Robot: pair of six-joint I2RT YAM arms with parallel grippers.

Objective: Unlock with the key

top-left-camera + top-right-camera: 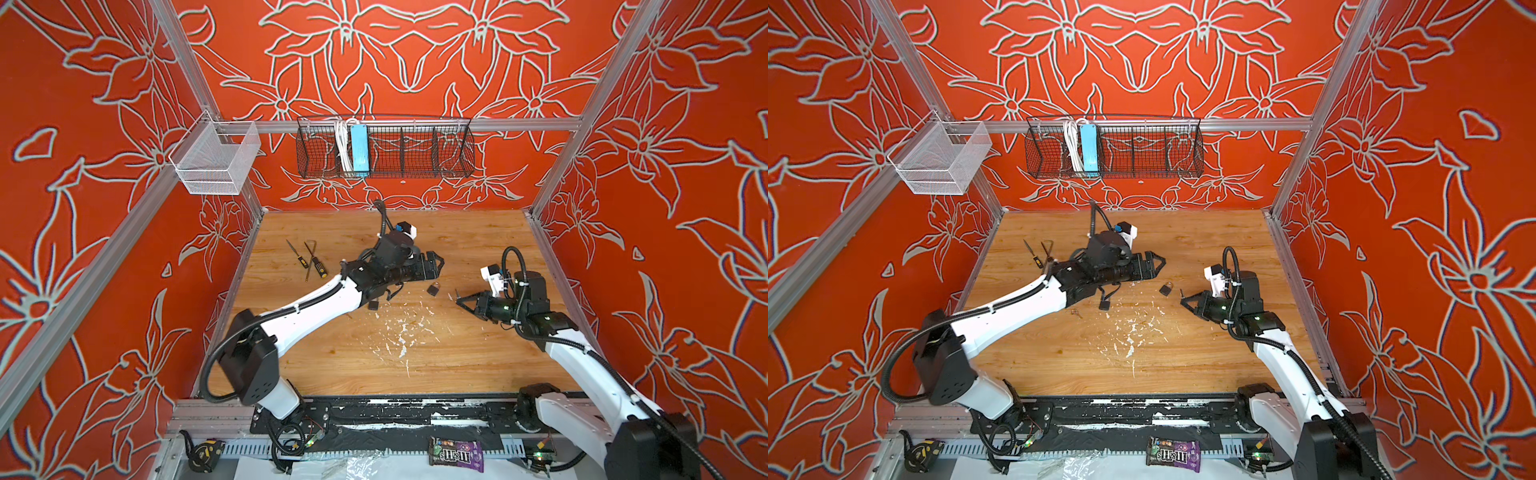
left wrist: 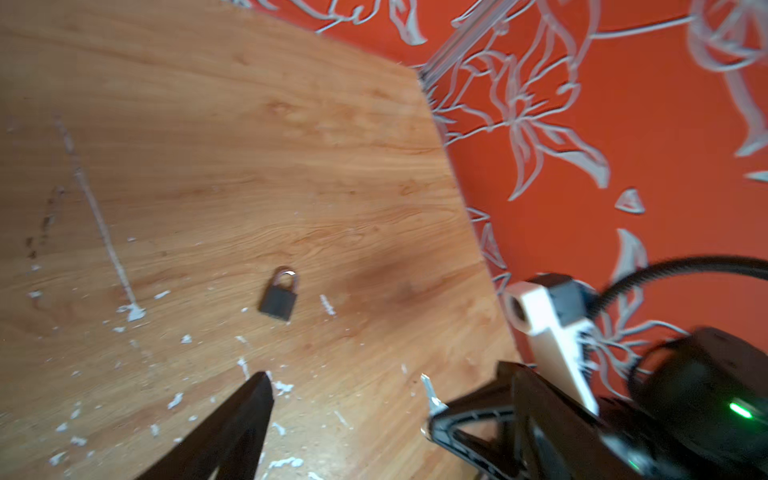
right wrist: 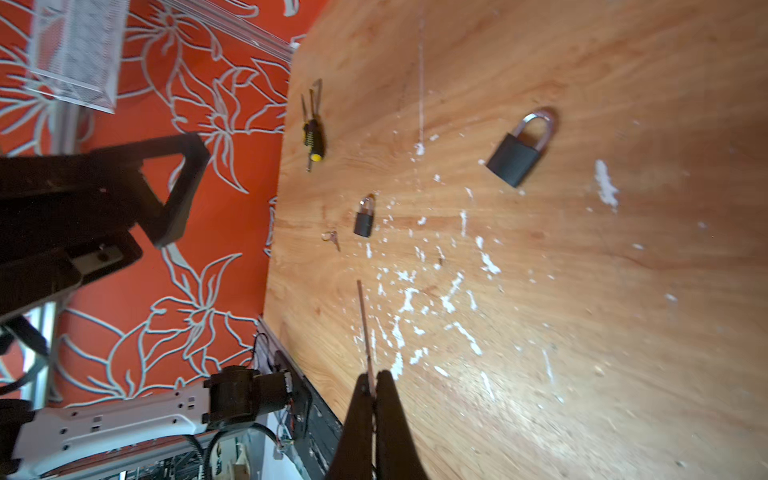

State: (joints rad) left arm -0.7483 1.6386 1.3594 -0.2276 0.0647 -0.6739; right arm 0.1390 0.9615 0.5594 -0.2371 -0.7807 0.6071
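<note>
In both top views the padlock [image 1: 433, 288] [image 1: 1166, 288] lies on the counter [image 1: 332, 353] between the arms, with the left jaws spread and empty near it. The left wrist view shows the right jaws pinching the key [image 2: 430, 392]. In the right wrist view the key, clamped edge-on, is apart from the padlock.

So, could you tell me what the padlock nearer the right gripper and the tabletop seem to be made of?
Padlock: matte dark body, probably painted or coated metal, with a shiny, silvery, metal-looking shackle. Tabletop: wood or wood-look laminate, going by its grain.
</note>
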